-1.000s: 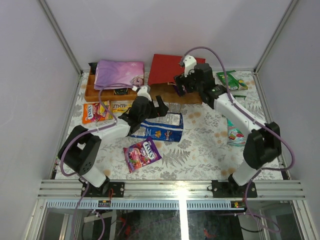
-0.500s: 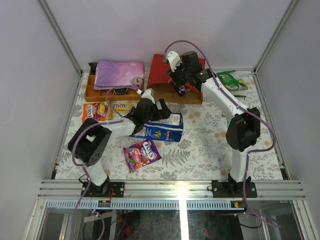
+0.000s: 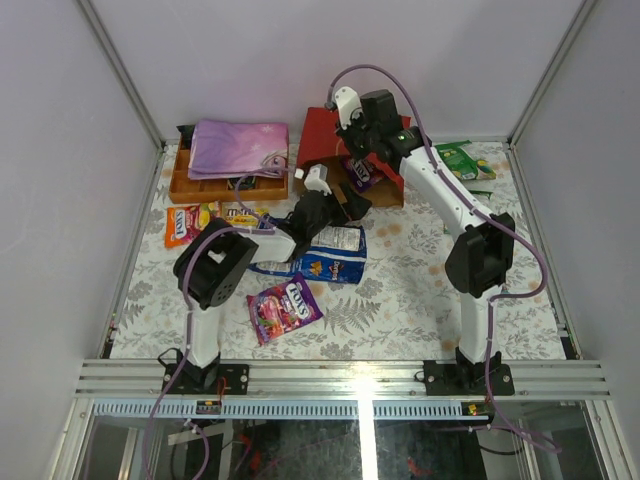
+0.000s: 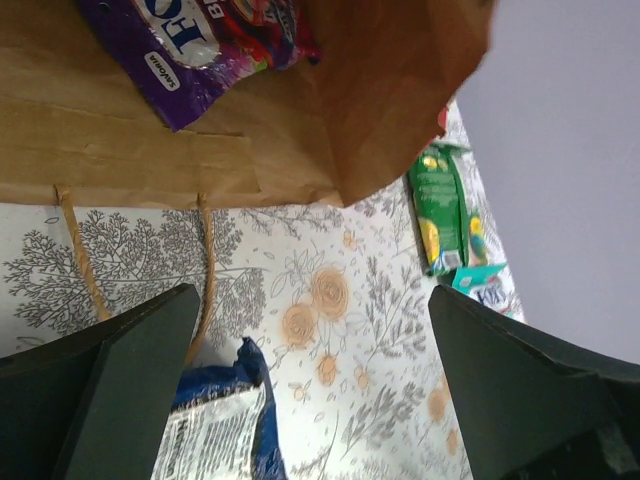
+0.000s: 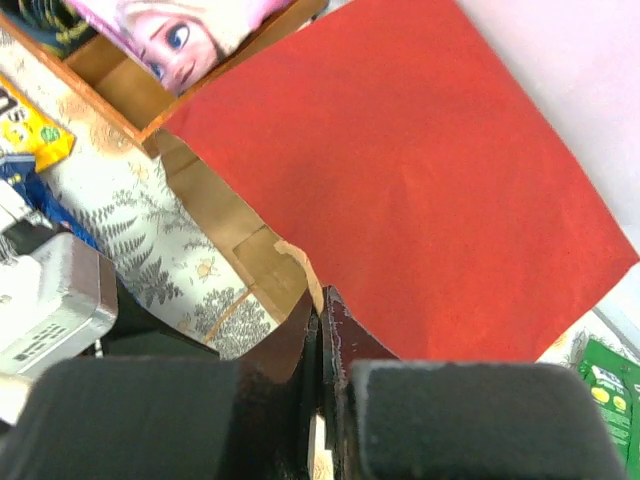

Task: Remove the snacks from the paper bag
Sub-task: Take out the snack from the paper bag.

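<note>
The paper bag (image 3: 325, 138) lies on its side at the back of the table, red outside (image 5: 420, 190), brown kraft inside (image 4: 180, 140). My right gripper (image 5: 325, 305) is shut on the bag's upper loop handle, which holds the mouth open. A purple snack packet (image 4: 185, 40) lies inside the mouth (image 3: 360, 172). My left gripper (image 4: 320, 400) is open and empty, low over the table just in front of the bag's lower loop handle (image 4: 205, 260). A blue chip bag (image 3: 325, 255) lies beneath it.
A purple candy packet (image 3: 285, 305), orange and yellow packs (image 3: 190, 222) and a green packet (image 3: 462, 158) lie on the floral cloth. A teal packet (image 4: 485, 290) sits by the green one (image 4: 440, 205). A wooden box with pink-purple cloth (image 3: 235, 150) stands back left.
My right gripper has shut on the bag's upper loop handle and raised it, opening the mouth. My left gripper has moved right and forward toward the bag's mouth, still open.
</note>
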Robot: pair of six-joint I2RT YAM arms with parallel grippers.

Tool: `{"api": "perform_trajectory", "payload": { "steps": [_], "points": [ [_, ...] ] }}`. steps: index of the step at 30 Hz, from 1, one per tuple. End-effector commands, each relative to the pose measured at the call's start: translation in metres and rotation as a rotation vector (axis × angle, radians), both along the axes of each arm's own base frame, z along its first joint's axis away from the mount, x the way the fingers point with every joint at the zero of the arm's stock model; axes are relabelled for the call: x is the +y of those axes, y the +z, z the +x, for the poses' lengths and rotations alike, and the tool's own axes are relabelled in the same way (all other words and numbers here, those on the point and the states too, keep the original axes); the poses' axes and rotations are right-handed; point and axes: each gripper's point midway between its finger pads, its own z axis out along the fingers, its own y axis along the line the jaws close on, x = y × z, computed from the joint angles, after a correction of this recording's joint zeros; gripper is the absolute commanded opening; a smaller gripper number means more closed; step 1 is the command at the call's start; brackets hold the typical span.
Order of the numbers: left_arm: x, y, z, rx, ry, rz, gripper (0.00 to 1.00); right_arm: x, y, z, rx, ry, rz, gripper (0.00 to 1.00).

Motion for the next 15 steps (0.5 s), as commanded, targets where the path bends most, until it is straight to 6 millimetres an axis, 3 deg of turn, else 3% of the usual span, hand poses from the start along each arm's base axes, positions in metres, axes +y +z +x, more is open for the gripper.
{"api": "perform_trajectory", "payload": {
  "steps": [1,9,15],
  "points": [
    [-0.009,0.023,0.023,-0.057,0.123,-0.181,1.00,0.007,0.078,0.009,-0.148,-0.060,0.142,0.00],
    [-0.019,0.010,0.056,0.012,0.231,-0.367,0.99,0.013,0.088,0.019,-0.130,-0.104,0.215,0.00],
    [-0.004,0.001,0.077,0.060,0.394,-0.424,0.97,0.014,0.091,0.017,-0.123,-0.112,0.234,0.00]
  ]
}}
